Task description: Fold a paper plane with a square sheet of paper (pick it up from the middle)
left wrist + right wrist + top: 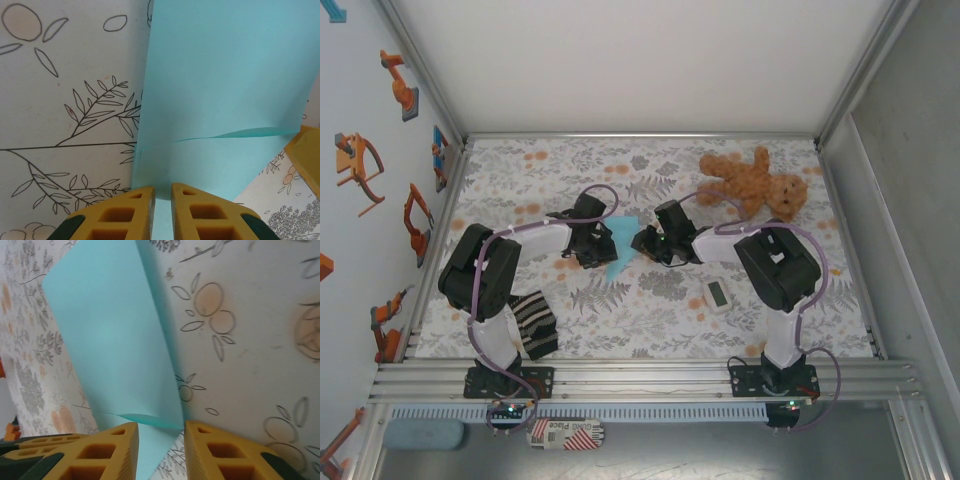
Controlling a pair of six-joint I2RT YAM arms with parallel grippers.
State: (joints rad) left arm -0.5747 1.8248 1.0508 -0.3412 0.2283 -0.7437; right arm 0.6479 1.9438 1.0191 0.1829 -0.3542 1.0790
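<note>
At the middle of the desk (650, 325), the part-folded light-blue paper sheet (619, 252) lies under the narrow left fingers (131, 212); its near-to-far long axis is straddled loosely by the wider right fingers (220, 452).

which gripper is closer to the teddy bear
Right. The right gripper is left of the teddy bear, toward the near edge; the left gripper lies farther left, across the blue paper.
</note>
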